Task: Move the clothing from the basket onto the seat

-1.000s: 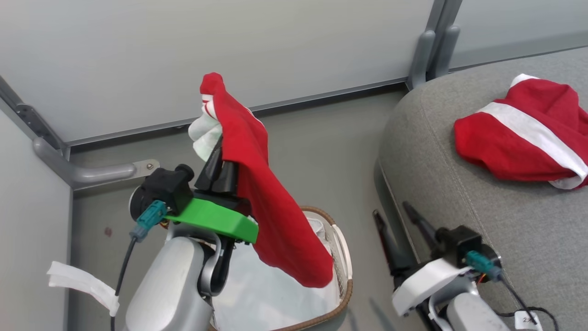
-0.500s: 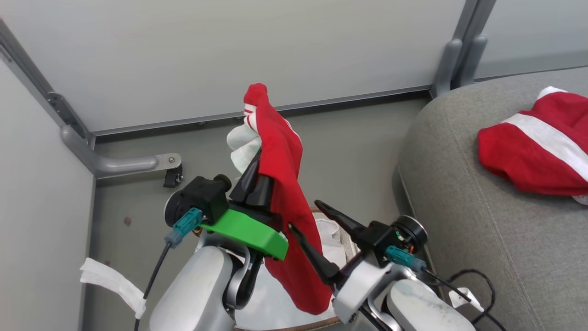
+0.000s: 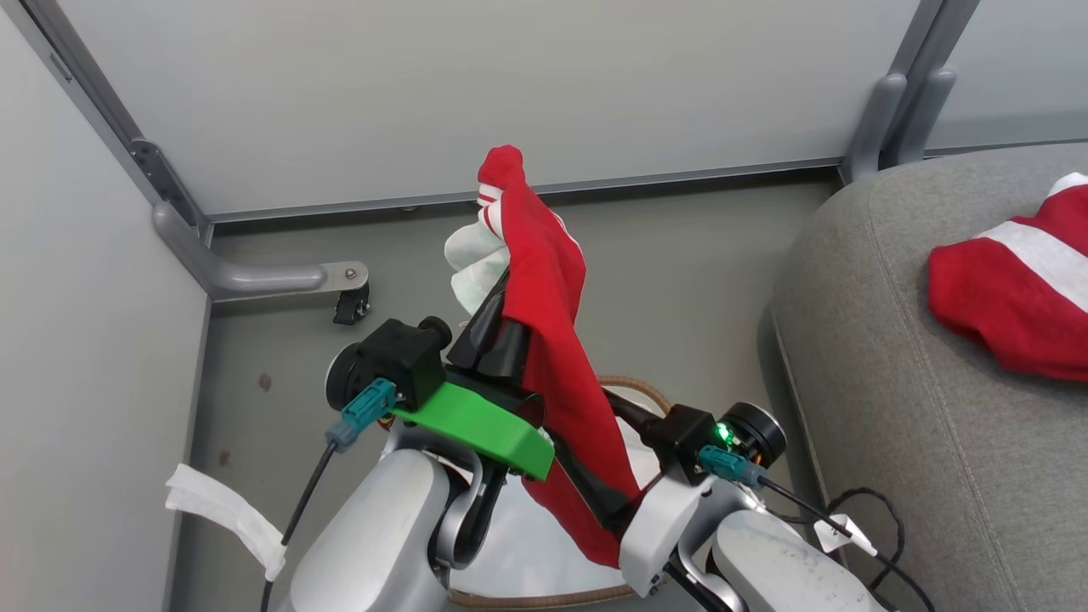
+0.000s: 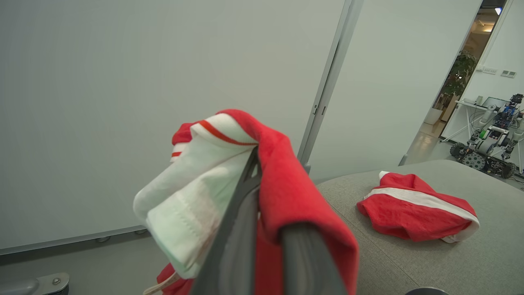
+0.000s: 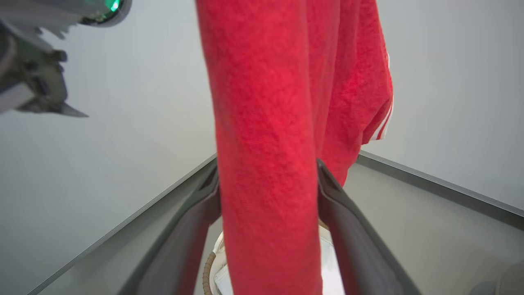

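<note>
My left gripper is shut on a red garment with white bands, held high so the cloth hangs down toward the basket. In the left wrist view the garment drapes over the left gripper. My right gripper is open, one finger on each side of the hanging cloth. The right wrist view shows the red strand filling the gap of the right gripper. A second red and white garment lies crumpled on the grey seat.
Grey wall panels close in at the back and left, with a metal post foot on the floor. A thin white sheet lines the basket. A white strip hangs by my left arm. A black cable trails beside the seat.
The head camera has shifted, sliding the scene rightward. My right gripper swung left from beside the seat until its open fingers straddle the hanging garment. The left grip is unchanged.
</note>
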`<state>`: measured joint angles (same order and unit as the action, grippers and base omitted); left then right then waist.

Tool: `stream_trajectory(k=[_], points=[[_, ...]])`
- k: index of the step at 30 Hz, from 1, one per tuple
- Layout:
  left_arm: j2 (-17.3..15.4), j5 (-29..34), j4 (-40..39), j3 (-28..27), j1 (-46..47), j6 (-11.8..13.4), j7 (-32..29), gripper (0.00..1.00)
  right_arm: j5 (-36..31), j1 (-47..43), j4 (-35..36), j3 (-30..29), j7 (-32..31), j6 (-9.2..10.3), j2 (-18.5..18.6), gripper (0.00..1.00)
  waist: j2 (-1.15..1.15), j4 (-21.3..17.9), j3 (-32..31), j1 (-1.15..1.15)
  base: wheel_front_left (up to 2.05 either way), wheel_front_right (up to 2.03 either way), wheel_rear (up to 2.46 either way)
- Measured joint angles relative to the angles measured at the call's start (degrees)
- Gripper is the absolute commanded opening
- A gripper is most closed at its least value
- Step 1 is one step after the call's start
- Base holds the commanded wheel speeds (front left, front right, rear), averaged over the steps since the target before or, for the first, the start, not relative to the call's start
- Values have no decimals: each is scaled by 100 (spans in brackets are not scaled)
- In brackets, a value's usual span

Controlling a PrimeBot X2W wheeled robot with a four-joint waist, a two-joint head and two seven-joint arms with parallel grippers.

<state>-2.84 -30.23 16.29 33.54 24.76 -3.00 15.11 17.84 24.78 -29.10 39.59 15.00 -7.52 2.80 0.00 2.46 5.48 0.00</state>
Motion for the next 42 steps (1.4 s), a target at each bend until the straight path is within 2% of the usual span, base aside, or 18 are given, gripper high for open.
stream_trajectory(k=[1, 2, 3, 17, 18, 19, 31, 42], points=[[0, -1, -2, 4, 3, 3, 1, 0, 18, 0, -98, 7, 0, 0, 0, 49, 0, 10, 13, 0, 0, 0, 0], [0, -5, -4, 10, 6, 4, 0, 0, 56, -3, -190, 10, 0, 0, 0, 21, 0, 17, 26, 0, 0, 0, 0], [0, -21, -4, 12, 10, 8, 1, 0, 107, -5, -269, 19, 0, 0, 0, 0, 0, 22, 36, 0, 0, 0, 0], [3, -51, -5, -124, 41, 52, 1, 0, 149, -59, -311, -259, 0, 0, 1, 0, 0, -101, 112, 0, 0, 0, 0], [1, -88, 22, -127, 41, 52, 1, 59, 154, -60, -280, -278, 0, 0, 1, 0, 0, -109, 120, 0, 0, 0, 0], [0, -97, 55, -122, 38, 53, 0, 100, 171, -60, -244, -293, 0, 0, -1, 0, 0, -117, 128, 0, 0, 0, 0], [1, 227, 255, -465, -109, 51, 1, 100, 125, -281, 493, -858, -1, 0, -1, 0, 0, -365, 151, 0, 0, 0, 0], [-29, 695, 478, -921, -394, -154, 1, 100, 127, -650, 1151, -1482, -1, 0, 2, 0, 0, -1113, 209, 0, 0, 0, 0]])
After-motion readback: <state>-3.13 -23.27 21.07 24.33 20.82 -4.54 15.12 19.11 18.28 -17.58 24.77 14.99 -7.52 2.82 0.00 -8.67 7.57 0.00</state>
